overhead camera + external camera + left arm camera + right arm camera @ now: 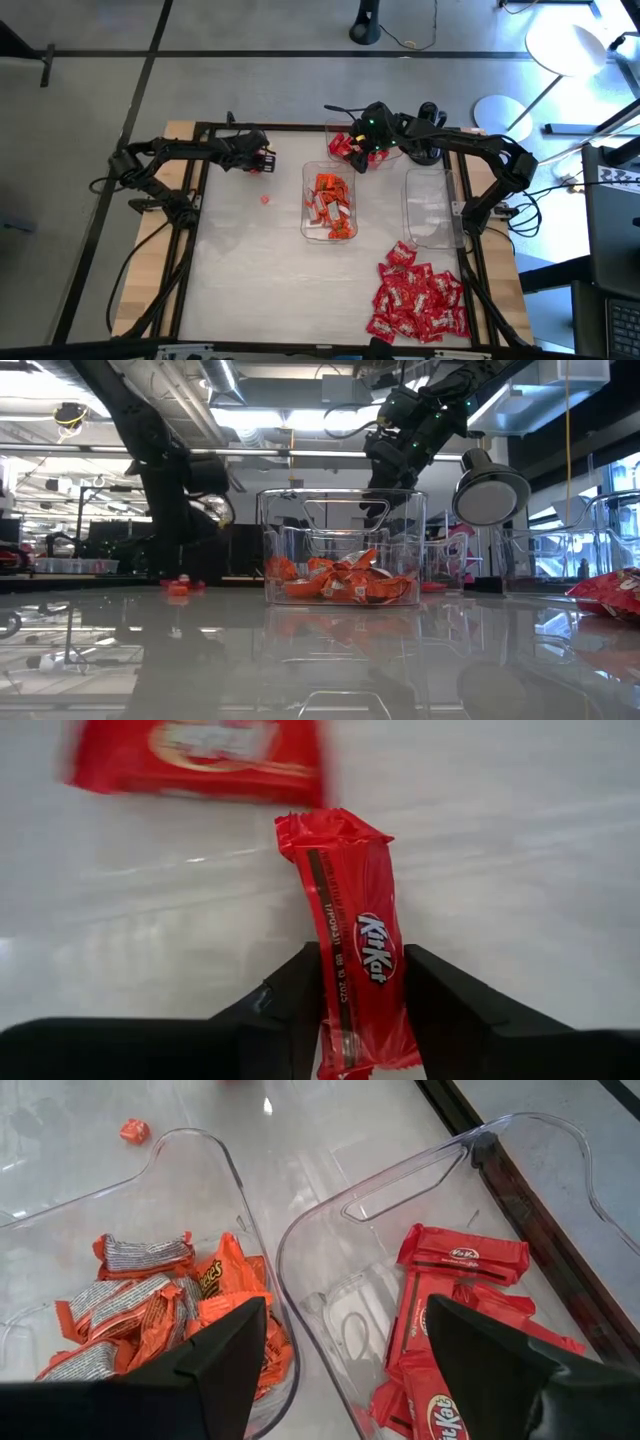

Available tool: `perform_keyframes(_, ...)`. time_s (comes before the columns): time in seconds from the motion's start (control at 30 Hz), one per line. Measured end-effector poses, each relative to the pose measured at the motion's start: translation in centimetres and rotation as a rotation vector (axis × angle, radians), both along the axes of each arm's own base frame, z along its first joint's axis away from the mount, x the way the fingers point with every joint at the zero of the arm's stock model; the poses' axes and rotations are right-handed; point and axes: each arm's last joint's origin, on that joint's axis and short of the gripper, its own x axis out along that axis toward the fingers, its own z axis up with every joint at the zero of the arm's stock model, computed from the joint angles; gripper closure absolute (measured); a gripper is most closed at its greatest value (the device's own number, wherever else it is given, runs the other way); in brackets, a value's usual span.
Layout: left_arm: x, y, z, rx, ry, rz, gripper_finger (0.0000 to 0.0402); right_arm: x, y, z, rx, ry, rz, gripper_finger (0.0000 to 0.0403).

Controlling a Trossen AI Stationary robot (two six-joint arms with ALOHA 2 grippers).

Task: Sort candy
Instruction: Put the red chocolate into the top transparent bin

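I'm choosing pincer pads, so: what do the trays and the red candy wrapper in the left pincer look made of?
Trays: clear, glossy, seemingly rigid plastic; the candy shows through the walls, and the rims catch highlights. Red candy wrapper between the left pincer's fingers: thin glossy film, probably plastic or foil-lined, judging by its crimped end and creases.

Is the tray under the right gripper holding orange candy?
No, the tray below the right gripper holds red KitKat bars; the orange ones sit in the neighbouring tray.
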Motion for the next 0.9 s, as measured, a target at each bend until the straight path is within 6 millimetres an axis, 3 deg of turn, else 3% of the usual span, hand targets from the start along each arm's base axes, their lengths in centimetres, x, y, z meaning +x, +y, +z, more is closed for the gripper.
perform_keyframes(0.33,1.8,-3.2,4.5,0.147,-0.195,-0.154,0.0279,0.1,0.2,0.1,0.044,-0.034,0.074,0.0130)
perform_keyframes(0.63,4.7,-8.1,9.8,0.384,-0.549,-0.432,0.0279,-0.3,0.8,1.7,0.206,-0.135,0.002,0.0130)
perform_keyframes(0.9,6.6,-11.2,10.8,0.550,-0.620,-0.559,0.0279,2.5,3.5,3.0,0.209,-0.316,0.115,0.0130)
